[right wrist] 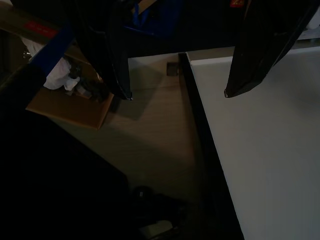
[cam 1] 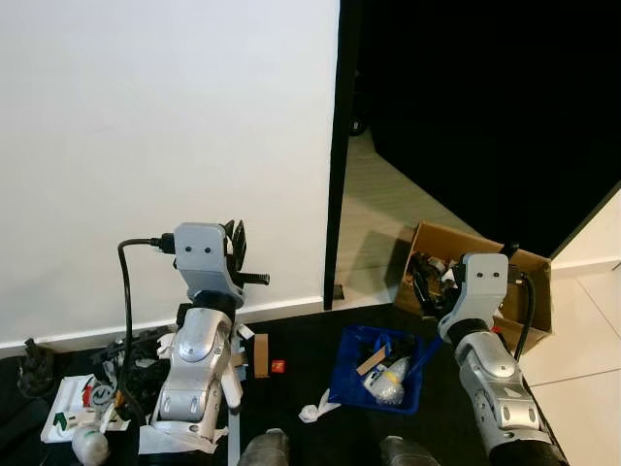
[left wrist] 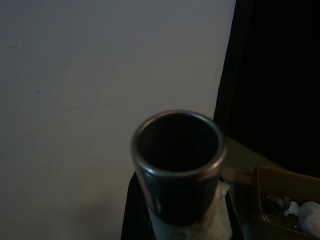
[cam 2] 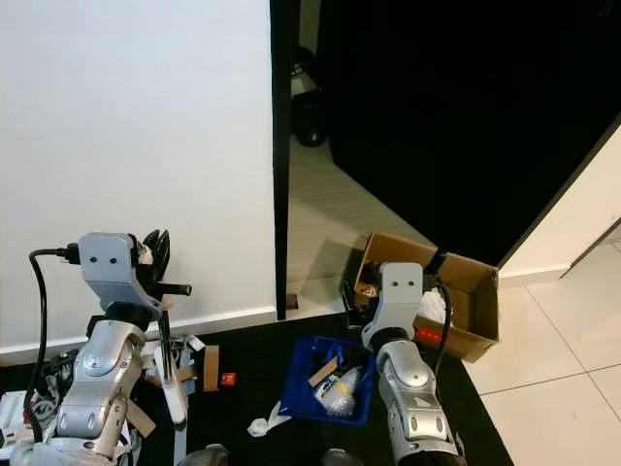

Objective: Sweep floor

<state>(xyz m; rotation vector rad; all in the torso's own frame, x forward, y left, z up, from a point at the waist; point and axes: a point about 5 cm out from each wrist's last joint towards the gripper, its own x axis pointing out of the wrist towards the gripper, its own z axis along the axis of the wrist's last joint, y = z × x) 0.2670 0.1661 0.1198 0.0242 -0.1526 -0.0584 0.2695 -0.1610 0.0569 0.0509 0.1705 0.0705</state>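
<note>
Left gripper [cam 1: 236,243] was raised in front of the white wall [cam 1: 165,146], clenched around a dark tubular handle [left wrist: 177,165], presumably the broom's; the open end of the tube faced the left wrist camera. Right gripper [right wrist: 177,92] was released, 2 fingers [right wrist: 260,50] spread with nothing between them, held over the cardboard box [cam 2: 466,291]. Blue bin [cam 1: 383,374] of scraps sat on the black floor [cam 1: 301,374] between both arms. Paper scraps [cam 1: 315,410] lay near the bin.
</note>
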